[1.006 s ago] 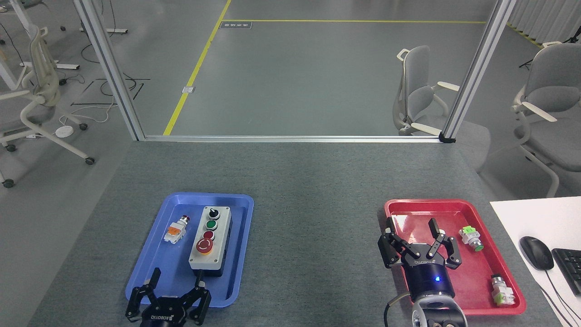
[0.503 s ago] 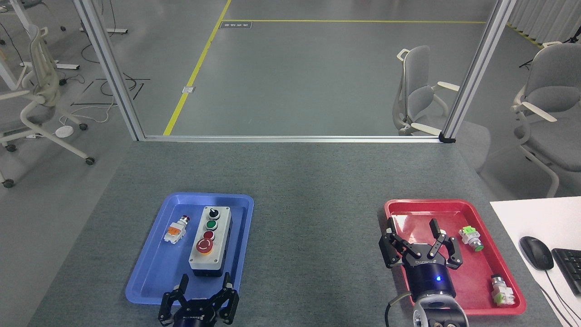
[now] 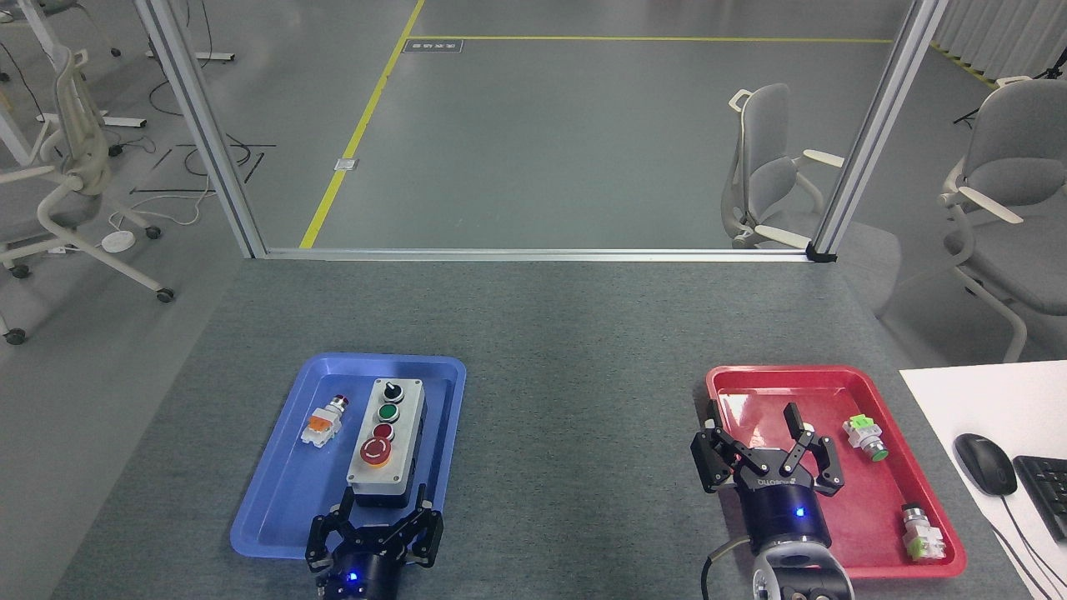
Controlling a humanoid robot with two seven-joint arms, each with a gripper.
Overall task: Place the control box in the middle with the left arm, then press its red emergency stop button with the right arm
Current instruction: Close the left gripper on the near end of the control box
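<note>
In front of the control box [image 3: 385, 444], left end effector [image 3: 377, 518] gapes empty (right's [image 3: 767, 442] lettering unreadable).

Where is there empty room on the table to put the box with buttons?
The grey felt table is bare between the blue plastic tray and the red plastic tray, and behind both. The blue tray is crowded by the oblong grey control box and a small orange pushbutton part.

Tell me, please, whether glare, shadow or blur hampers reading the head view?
Head view: even, soft light and sharp focus; the glossy red plastic tray shows a pale sheen near its far left corner; the grey oblong control box reads clearly; the black left gripper is dark, fingers spread.
</note>
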